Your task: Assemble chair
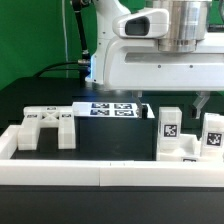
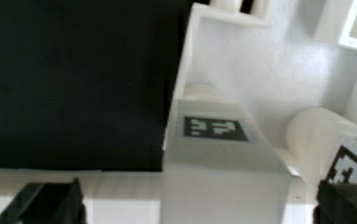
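Observation:
The chair lies as loose white parts. In the exterior view a slotted piece (image 1: pixel 50 126) rests at the left, and two tagged blocks (image 1: pixel 170 133) (image 1: pixel 212 138) stand upright at the right. My gripper (image 1: pixel 199 101) hangs over the left one of those two blocks. In the wrist view a tall white block with a square tag (image 2: pixel 214 140) stands between my open jaws, clear of both dark fingertips (image 2: pixel 50 205). My gripper (image 2: pixel 196 206) straddles it without holding it. A second tagged piece (image 2: pixel 328 140) sits close beside it.
The marker board (image 1: pixel 112 108) lies flat on the black table behind the parts. A long white border rail (image 1: pixel 110 176) runs along the front, with a raised end at the exterior view's left (image 1: pixel 8 143). The robot's white base (image 1: pixel 150 65) fills the back.

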### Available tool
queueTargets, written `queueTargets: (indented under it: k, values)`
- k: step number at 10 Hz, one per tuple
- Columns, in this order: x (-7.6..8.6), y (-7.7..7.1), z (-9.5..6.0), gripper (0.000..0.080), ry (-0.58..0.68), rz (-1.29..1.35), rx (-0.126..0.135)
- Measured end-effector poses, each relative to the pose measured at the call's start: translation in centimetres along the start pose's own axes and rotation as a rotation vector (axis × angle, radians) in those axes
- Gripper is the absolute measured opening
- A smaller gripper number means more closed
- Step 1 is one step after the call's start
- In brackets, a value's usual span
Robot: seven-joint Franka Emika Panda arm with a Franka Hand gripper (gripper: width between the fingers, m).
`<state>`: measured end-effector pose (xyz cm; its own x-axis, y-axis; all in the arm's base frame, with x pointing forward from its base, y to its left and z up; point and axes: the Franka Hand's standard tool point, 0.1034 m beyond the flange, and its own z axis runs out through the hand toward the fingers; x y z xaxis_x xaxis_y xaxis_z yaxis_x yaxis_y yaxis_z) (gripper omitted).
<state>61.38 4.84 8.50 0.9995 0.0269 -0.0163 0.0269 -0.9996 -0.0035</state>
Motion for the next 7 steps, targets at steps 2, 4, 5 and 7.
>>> queueTargets:
  k: [2, 4, 5, 7]
  values:
    - [-0.03, 0.04, 0.02, 0.0456, -0.001, 0.025, 0.000]
    - [-0.02, 0.05, 0.02, 0.0291, 0.000, 0.065, 0.000]
    - [-0.03, 0.02, 0.03, 0.0291, 0.000, 0.158, 0.001]
    - [-0.04, -0.03, 0.04, 0.0291, -0.001, 0.348, 0.001]
